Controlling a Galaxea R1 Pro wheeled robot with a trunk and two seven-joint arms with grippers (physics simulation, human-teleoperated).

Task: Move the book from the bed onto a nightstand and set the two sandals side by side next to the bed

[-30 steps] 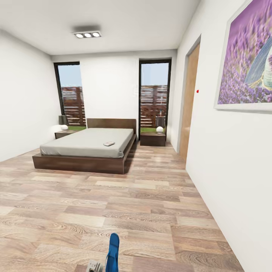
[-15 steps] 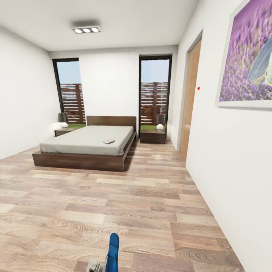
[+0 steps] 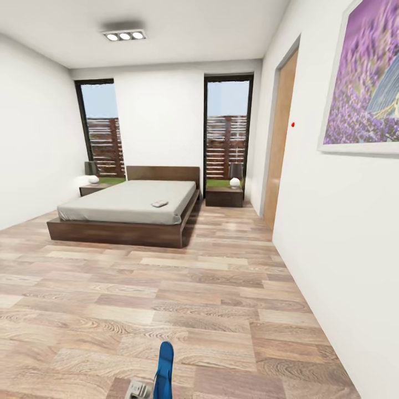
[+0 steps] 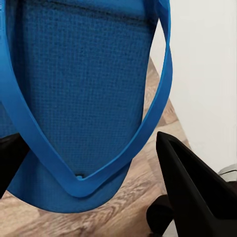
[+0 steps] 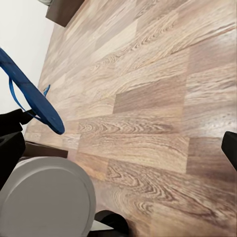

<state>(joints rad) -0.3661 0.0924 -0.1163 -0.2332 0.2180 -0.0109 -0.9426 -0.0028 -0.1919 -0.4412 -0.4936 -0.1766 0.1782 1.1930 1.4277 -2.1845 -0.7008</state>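
So right at the bottom edge of the head view a blue sandal [image 3: 164, 368] stands up on its edge over the wood floor [image 3: 183, 299], with a bit of the left gripper [image 3: 139, 390] just beside it. From the left wrist camera the sandal [image 4: 74, 103] sits close up, sole and thong strap facing the lens, between two dark fingers [image 4: 197, 192], one on each side, so that gripper looks clamped on it. In the right wrist view the same sandal [image 5: 30, 94] hangs edge-on above the planks [image 5: 148, 108], pinched at one end by a dark finger [image 5: 12, 123]. The right gripper's own dark fingers show at the frame's sides, one on each side, wide apart, so I can tell it's open.

Farther off, the bed [image 3: 124, 216] sits against the back wall, dark frame, grey mattress. The book [image 3: 159, 204] lies flat on the mattress near the right-hand edge, toward the foot end; too small to read the cover. One nightstand [image 3: 224, 196] stands just beside the bed's right side under the right window [image 3: 228, 133], with a lamp [image 3: 235, 176] on top. The other nightstand [image 3: 93, 190] is at the head corner on the far side, also with a lamp [image 3: 92, 173]. A wooden door [image 3: 280, 138] and a purple flower picture [image 3: 366, 83] are on the right wall.
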